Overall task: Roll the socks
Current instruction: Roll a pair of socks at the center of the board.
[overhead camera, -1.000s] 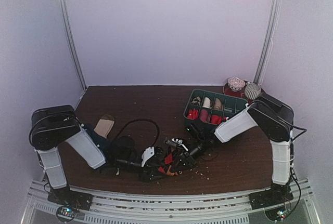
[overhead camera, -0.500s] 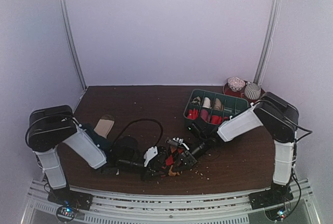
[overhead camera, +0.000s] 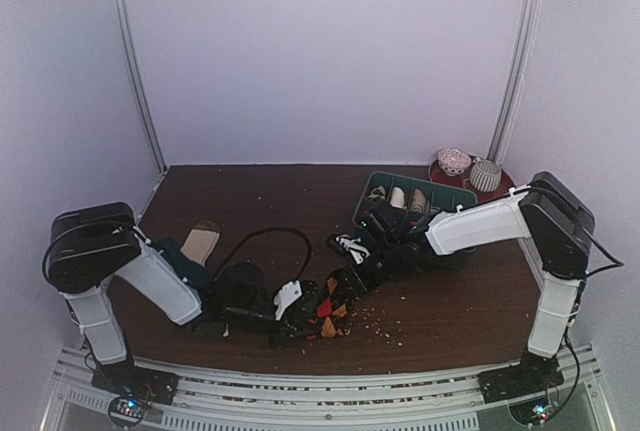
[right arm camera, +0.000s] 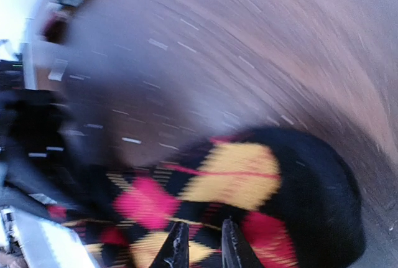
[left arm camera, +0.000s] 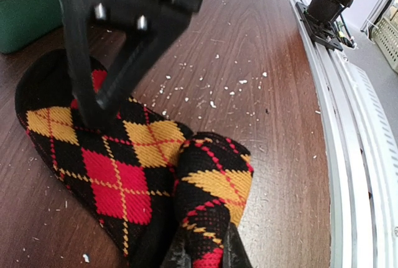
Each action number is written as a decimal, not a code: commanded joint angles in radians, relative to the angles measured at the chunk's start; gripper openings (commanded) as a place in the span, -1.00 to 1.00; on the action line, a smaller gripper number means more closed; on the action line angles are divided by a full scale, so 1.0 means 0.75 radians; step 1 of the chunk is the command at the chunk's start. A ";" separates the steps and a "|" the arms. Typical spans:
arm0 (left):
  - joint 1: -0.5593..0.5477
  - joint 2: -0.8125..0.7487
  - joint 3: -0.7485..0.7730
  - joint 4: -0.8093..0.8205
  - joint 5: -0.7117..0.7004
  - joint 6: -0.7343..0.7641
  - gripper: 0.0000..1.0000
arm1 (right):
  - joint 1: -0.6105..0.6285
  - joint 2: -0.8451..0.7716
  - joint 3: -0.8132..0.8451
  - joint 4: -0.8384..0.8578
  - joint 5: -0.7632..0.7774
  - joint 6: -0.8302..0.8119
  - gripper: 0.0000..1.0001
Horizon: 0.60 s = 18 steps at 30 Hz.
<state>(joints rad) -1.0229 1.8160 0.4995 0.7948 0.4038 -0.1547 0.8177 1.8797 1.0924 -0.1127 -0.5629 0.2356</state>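
wooden table (overhead camera: 250, 191), green tray (overhead camera: 420, 179) of rolled socks (overhead camera: 398, 197); left hand (left arm camera: 205, 252) and right hand (right arm camera: 204, 235) clamp argyle sock (left arm camera: 118, 175).

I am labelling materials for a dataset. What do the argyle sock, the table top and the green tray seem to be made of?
The argyle sock: knitted fabric, matte; fine stitch rows show and it folds softly.
The table top: wood or wood-look laminate, with a slight sheen; dark brown grain lines.
The green tray: probably plastic; its wall looks smooth and even in colour.
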 commanded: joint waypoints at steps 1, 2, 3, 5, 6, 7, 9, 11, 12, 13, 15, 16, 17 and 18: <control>-0.009 0.006 -0.017 -0.078 -0.054 0.042 -1.00 | -0.006 0.095 0.023 -0.152 0.200 -0.004 -0.58; -0.013 -0.007 -0.018 -0.092 -0.062 0.056 -1.00 | -0.006 0.109 0.034 -0.158 0.213 -0.012 -0.58; -0.020 -0.028 -0.014 -0.112 -0.069 0.077 -1.00 | -0.006 0.122 0.044 -0.162 0.221 -0.015 -0.58; -0.033 -0.052 0.005 -0.165 -0.077 0.122 -1.00 | -0.006 0.145 0.070 -0.158 0.236 -0.021 -0.59; -0.040 -0.060 0.020 -0.193 -0.078 0.150 -1.00 | -0.006 0.161 0.093 -0.157 0.237 -0.026 -0.59; -0.049 -0.066 0.033 -0.218 -0.074 0.175 -1.00 | -0.006 0.181 0.112 -0.158 0.236 -0.032 -0.59; -0.064 -0.068 0.067 -0.255 -0.057 0.221 -1.00 | -0.006 0.219 0.148 -0.154 0.232 -0.041 -0.59; -0.068 -0.061 0.097 -0.273 -0.022 0.254 -1.00 | -0.006 0.254 0.182 -0.156 0.235 -0.060 -0.59; -0.068 -0.055 0.108 -0.279 -0.008 0.260 -1.00 | -0.006 0.269 0.198 -0.165 0.238 -0.071 -0.59; -0.068 -0.048 0.117 -0.281 0.006 0.265 -1.00 | -0.007 0.282 0.211 -0.168 0.239 -0.080 -0.59; -0.068 -0.021 0.133 -0.296 0.028 0.263 -1.00 | -0.010 0.296 0.222 -0.168 0.237 -0.093 -0.59; -0.068 -0.002 0.147 -0.314 0.028 0.255 -1.00 | -0.012 0.300 0.224 -0.169 0.236 -0.095 -0.59; -0.068 0.018 0.158 -0.326 0.025 0.236 -1.00 | -0.016 0.302 0.225 -0.169 0.227 -0.096 -0.59; -0.068 0.045 0.168 -0.337 0.018 0.205 -1.00 | -0.018 0.305 0.225 -0.169 0.221 -0.097 -0.59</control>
<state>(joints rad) -1.0622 1.7908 0.5941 0.6102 0.3672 0.0036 0.8185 2.0399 1.2785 -0.1684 -0.4797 0.1871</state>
